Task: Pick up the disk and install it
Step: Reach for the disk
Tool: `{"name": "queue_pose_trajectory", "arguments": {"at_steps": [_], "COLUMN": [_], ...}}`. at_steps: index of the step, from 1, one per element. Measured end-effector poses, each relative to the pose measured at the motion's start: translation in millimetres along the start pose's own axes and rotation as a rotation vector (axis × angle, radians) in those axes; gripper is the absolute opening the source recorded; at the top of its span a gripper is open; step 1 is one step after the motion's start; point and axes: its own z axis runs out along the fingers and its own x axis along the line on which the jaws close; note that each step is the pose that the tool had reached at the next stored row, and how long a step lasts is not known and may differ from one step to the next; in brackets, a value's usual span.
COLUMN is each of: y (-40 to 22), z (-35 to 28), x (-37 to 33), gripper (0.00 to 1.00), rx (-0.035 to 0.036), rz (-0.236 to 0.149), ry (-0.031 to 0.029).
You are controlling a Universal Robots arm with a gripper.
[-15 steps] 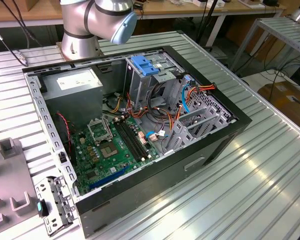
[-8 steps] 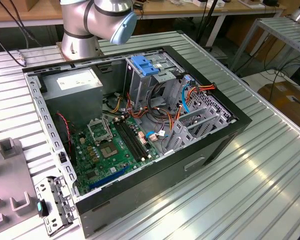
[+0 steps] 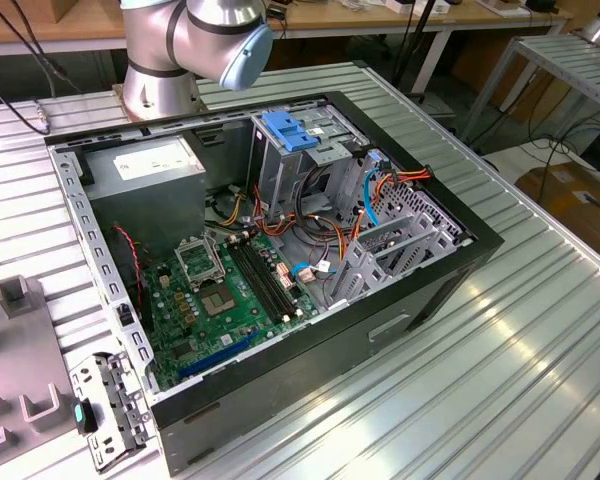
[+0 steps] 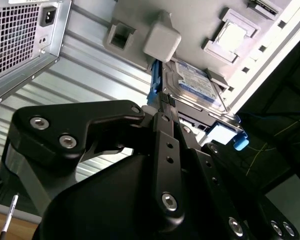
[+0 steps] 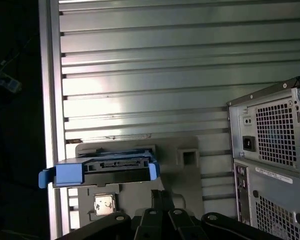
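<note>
Standing on edge in a grey fixture plate [image 5: 190,172] on the ribbed worktop [image 5: 165,75], the disk [image 5: 115,165] sits just ahead of the jaws. Their tips are drawn together, holding nothing, close to its blue rail.

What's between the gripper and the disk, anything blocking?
Nothing visible. In the second wrist view the gripper is right at the blue rail on one end of the disk, which stands in the grey fixture plate. No part sits between them. Whether they touch, I can't tell.
</note>
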Motion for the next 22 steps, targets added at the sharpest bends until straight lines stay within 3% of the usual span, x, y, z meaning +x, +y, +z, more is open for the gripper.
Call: {"name": "queue_pose_trajectory", "arguments": {"at_steps": [9,16,22], "y": [-2.1,-3.1,-4.3], "z": [0.4,0.9,1.4], "x": [28.4,41.4,56.7], "gripper": [0.11,0.11,0.11], "rx": [0.0001,0.0004,0.0007], "rz": [0.000,0.000,0.000], "ry": [0.0020,0.0056,0.0100]}}
